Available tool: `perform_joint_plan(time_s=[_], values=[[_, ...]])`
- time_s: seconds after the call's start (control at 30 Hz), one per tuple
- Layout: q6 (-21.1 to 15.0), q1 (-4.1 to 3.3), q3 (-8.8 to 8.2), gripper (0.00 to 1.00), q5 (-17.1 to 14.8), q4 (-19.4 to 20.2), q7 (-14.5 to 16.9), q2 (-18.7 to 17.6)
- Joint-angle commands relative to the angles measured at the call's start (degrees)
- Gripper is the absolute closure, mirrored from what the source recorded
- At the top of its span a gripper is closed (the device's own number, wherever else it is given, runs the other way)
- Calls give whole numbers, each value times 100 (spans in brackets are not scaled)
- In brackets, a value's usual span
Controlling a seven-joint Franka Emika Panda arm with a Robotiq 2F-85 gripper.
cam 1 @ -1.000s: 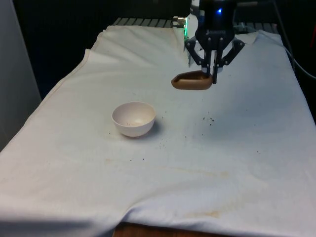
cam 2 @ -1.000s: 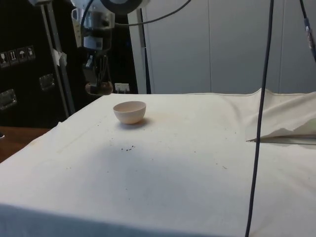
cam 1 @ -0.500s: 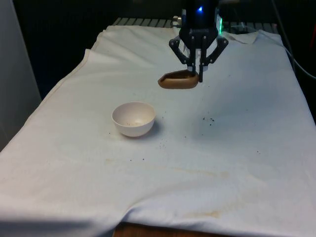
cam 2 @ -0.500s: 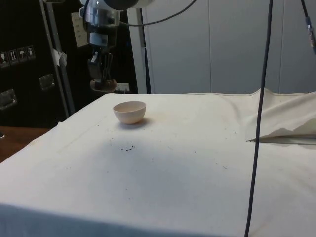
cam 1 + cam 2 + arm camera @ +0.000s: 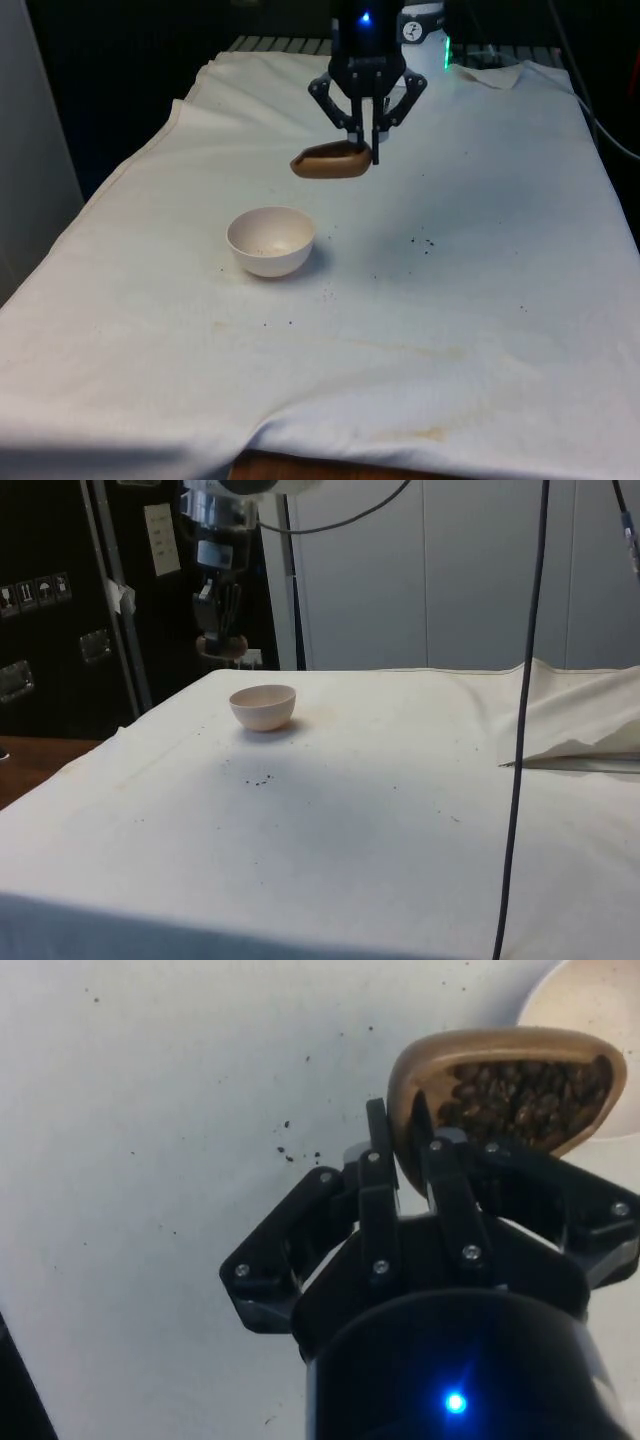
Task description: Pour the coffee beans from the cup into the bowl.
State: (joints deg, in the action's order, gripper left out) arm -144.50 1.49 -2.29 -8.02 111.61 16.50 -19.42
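Note:
A brown cup (image 5: 330, 163) full of coffee beans (image 5: 520, 1095) hangs in the air, held level by its rim. My gripper (image 5: 364, 147) is shut on that rim, one finger inside and one outside. The cream bowl (image 5: 270, 240) stands on the cloth, lower and towards the front view's left of the cup; it looks nearly empty. From the side, the cup (image 5: 222, 647) and gripper (image 5: 229, 630) hover to the left of and above the bowl (image 5: 264, 706). In the wrist view the bowl's edge (image 5: 560, 1000) lies just beyond the cup (image 5: 420, 1070).
Loose coffee beans (image 5: 424, 241) are scattered on the white cloth (image 5: 480, 330) to the front view's right of the bowl, and more (image 5: 260, 778) show in the side view. A black cable (image 5: 525, 720) hangs in front of the side camera. Folded cloth (image 5: 580, 730) is bunched at the side.
My gripper has carried the cup towards the front view's left, closer to the bowl, staying at about the same height. The bowl has not moved.

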Motion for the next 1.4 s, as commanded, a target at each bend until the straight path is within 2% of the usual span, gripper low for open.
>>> perform_joint_plan(time_s=[0.0, 0.23, 0.27, 0.3, 0.57, 0.6, 0.63, 0.77, 0.83, 0.87, 0.9, 1.17, 1.2, 1.23, 1.37], values=[[52, 63, 17, 100, -126, -29, 138, -11], [115, 69, -195, 100, -441, -52, 493, -29], [57, 11, -235, 100, -367, -17, 418, -17], [126, 63, -223, 100, -481, -57, 533, -29], [246, 74, -458, 100, -728, -115, 848, -57], [183, 17, -504, 100, -659, -63, 791, -29], [252, 74, -481, 100, -756, -120, 877, -63], [315, 97, -561, 100, -957, -183, 1066, -126], [361, 97, -602, 100, -1071, -235, 1157, -166], [298, 40, -665, 100, -1014, -195, 1117, -149], [390, 97, -613, 100, -1134, -264, 1203, -189], [670, 109, -716, 100, -1684, -579, 1558, -395], [602, 57, -762, 100, -1599, -527, 1501, -372], [699, 126, -728, 100, -1748, -602, 1610, -424], [854, 138, -842, 100, -2040, -705, 1856, -527]])
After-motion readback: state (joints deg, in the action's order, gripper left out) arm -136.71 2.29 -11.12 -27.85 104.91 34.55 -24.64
